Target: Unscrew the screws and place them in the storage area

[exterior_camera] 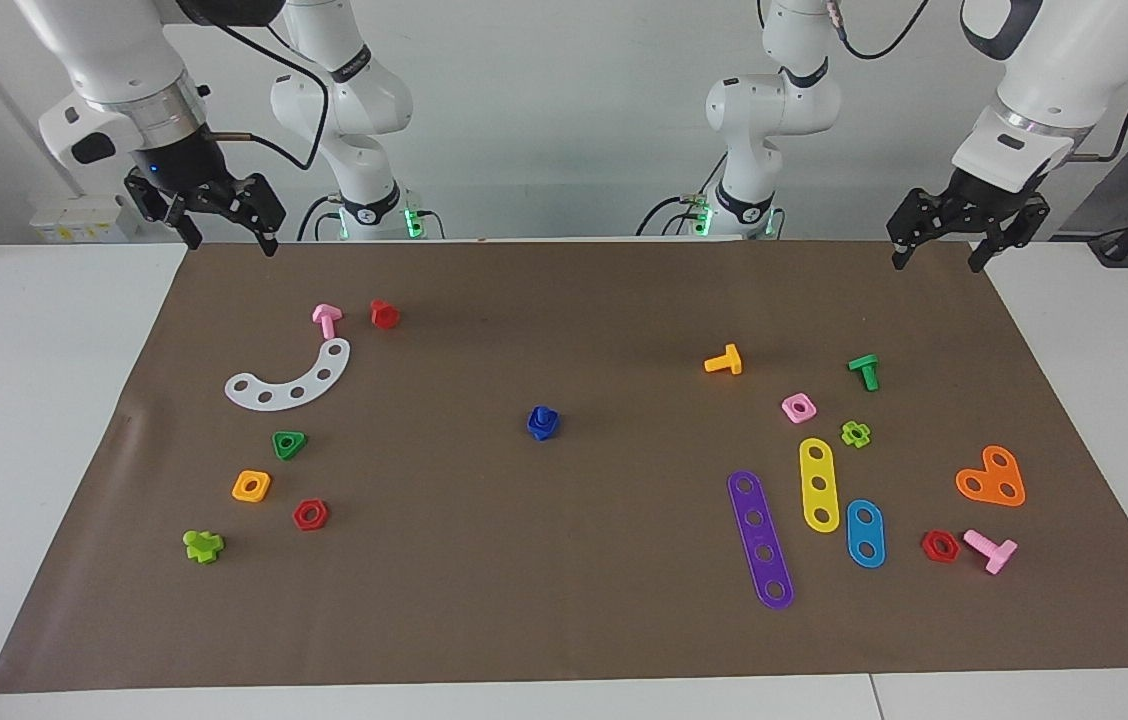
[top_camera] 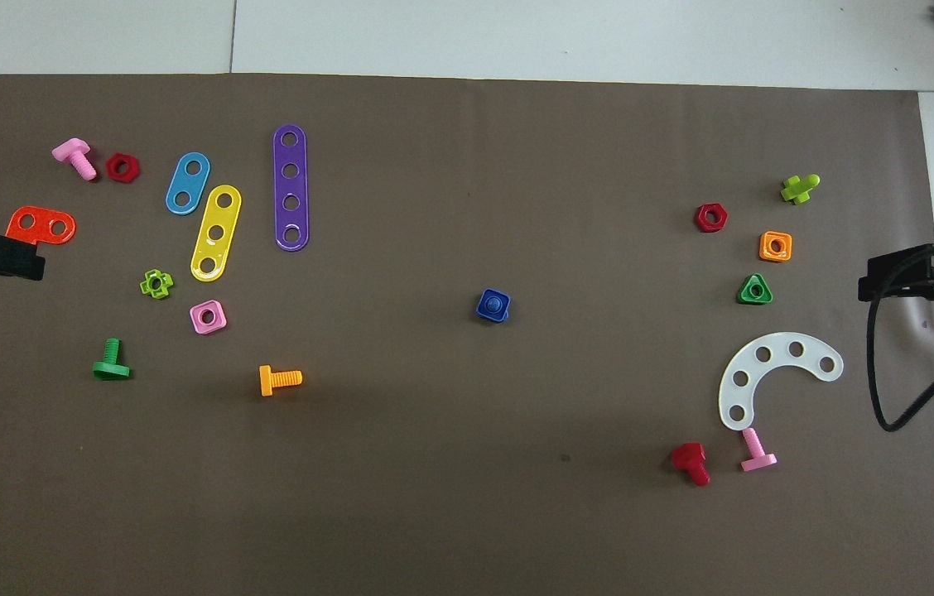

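The blue screw point(exterior_camera: 543, 414) stands in the middle of the brown mat point(exterior_camera: 564, 620), its stem pointing up through a blue square nut point(exterior_camera: 543, 430). From overhead the screw point(top_camera: 494, 304) shows as a round stem end inside the nut point(top_camera: 482, 313); its head is hidden. My right gripper point(exterior_camera: 229, 240) hangs open and empty over the mat's edge at the right arm's end. My left gripper point(exterior_camera: 936, 262) hangs open and empty over the opposite edge at the left arm's end. Both are well away from the screw.
Toward the right arm's end lie a white curved plate point(exterior_camera: 289, 378), pink point(exterior_camera: 325, 320) and red point(exterior_camera: 384, 314) bolts and several nuts. Toward the left arm's end lie an orange bolt point(exterior_camera: 724, 361), a green bolt point(exterior_camera: 864, 371), purple point(exterior_camera: 760, 538), yellow and blue strips and an orange heart plate point(exterior_camera: 991, 478).
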Available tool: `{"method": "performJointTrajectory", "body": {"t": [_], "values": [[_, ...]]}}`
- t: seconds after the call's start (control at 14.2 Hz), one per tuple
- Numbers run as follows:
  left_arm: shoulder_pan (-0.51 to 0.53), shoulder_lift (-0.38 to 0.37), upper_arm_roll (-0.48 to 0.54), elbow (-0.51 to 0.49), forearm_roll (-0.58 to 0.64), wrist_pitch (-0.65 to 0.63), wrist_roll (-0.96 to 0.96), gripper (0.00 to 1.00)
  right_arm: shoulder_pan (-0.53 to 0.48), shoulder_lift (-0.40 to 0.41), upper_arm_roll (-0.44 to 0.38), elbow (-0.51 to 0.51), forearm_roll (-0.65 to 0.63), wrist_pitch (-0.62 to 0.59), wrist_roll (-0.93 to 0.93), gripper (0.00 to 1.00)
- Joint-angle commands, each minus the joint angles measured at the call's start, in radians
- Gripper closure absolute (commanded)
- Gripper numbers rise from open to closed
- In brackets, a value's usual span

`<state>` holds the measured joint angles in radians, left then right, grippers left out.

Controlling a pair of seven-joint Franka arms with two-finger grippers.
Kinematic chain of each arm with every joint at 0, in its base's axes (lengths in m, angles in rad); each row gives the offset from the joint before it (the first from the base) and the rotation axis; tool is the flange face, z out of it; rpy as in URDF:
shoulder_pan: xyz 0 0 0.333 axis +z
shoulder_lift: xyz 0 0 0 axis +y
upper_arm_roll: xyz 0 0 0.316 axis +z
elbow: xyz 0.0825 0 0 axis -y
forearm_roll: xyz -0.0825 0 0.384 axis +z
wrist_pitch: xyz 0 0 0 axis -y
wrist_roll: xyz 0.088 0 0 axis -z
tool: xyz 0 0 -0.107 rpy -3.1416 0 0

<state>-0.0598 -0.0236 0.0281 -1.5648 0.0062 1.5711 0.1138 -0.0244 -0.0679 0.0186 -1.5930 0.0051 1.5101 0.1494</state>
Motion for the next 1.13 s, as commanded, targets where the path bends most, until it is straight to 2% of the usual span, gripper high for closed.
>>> {"method": "performJointTrajectory", "body": {"t": [0.0,0.49,0.78,1.06], "values": [[0.009,-0.029,-0.004,-0.035,-0.011,0.006,-0.006,0.00,-0.003,-0.010,0.001,-0.005,-0.004,-0.005,-0.014,0.00],[0.008,-0.032,-0.005,-0.035,-0.009,-0.011,-0.020,0.00,-0.003,-0.010,0.001,-0.005,-0.004,-0.005,-0.014,0.00],[-0.012,-0.033,-0.017,-0.060,-0.009,0.058,-0.017,0.00,-0.003,-0.010,0.001,-0.005,-0.004,-0.005,-0.014,0.00],[-0.127,-0.021,-0.017,-0.063,-0.009,0.064,-0.041,0.00,-0.003,-0.010,0.001,-0.005,-0.004,-0.005,-0.014,0.00]]}}
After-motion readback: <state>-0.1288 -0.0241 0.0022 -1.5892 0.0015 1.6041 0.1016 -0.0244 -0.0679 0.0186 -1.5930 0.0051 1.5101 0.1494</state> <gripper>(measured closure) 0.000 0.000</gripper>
